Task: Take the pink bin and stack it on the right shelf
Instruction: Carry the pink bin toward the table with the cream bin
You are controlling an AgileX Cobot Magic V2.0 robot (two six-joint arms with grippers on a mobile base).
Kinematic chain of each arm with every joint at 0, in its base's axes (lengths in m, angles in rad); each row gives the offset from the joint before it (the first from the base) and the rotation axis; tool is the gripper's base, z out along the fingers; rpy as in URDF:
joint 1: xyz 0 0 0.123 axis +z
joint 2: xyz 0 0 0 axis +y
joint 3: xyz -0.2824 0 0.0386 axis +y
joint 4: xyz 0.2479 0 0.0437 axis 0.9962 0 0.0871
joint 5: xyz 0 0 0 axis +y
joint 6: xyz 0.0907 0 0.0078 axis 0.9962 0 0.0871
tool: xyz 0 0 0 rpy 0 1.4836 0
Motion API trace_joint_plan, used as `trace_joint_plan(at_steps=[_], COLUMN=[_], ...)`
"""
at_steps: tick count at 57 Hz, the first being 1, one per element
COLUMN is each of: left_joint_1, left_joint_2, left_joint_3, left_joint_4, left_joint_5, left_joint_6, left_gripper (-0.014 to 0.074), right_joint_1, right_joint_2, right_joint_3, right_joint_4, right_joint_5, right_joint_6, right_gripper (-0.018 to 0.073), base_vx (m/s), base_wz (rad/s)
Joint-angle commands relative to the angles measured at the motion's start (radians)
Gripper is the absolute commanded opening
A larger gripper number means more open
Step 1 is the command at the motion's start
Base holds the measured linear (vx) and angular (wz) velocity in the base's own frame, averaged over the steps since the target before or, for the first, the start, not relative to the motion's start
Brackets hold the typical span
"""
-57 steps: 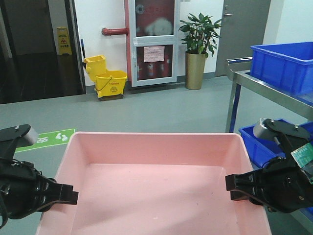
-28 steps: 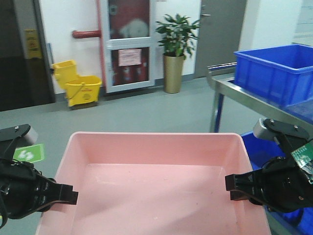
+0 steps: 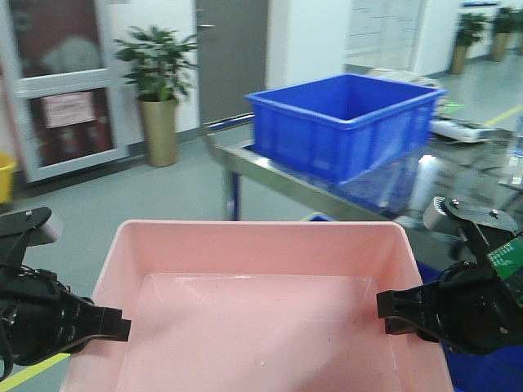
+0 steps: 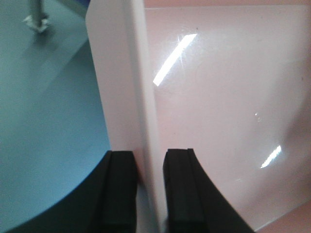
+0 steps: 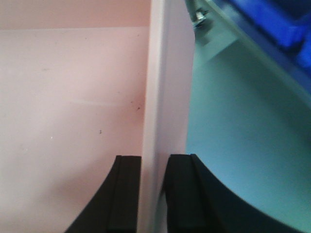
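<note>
The pink bin (image 3: 261, 318) fills the lower middle of the front view, carried above the floor between the two arms. The left claw (image 3: 113, 325) is clamped on the bin's left wall at lower left. In the left wrist view its black fingers (image 4: 121, 189) sit one on each side of the pale wall, pressed against it. The right claw (image 3: 394, 314) grips the right wall at lower right in the same way, and the right wrist view shows its fingers (image 5: 127, 194) pinching that wall from inside and outside. The bin sits level, its far rim running across the centre of the frame, and a few dark specks mark its bottom.

Beyond it, in the upper right, stands the right shelf (image 3: 282, 178) — a grey steel frame with a dark, glossy deck. The bin is near the shelf but not on it. A blue crate (image 3: 343, 122) rests on that deck. At upper left a potted plant (image 3: 159, 82) stands by the wall, beside a grey door (image 3: 233, 57).
</note>
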Motion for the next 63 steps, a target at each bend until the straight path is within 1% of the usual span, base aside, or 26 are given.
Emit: trace_joint_plan(at_steps=[1,30,63], left_joint_1=[-0.007,-0.007,-0.007], left_joint_2=[-0.033,-0.033,-0.033], left_joint_3=[-0.029,-0.029,-0.029], left_joint_4=[-0.082,-0.082,-0.082], left_joint_5=[-0.010,-0.010,-0.010], left_joint_6=[0.020,0.020,0.020], left_gripper=[-0.0008,-0.0008,-0.0008], right_joint_1=[-0.004,-0.004,-0.004], right_joint_2=[-0.031,-0.031,-0.031], right_joint_3=[-0.041,-0.041,-0.041], right_joint_4=[0.048,0.048,0.048], right_joint_5=[-0.088,-0.088,-0.088], right_joint_6=[-0.003,-0.003,-0.003], right_gripper=[-0.0008,-0.0008,-0.0008], base_vx=[0.31,0.29,0.23], base_wz=[-0.76,-0.71,-0.57])
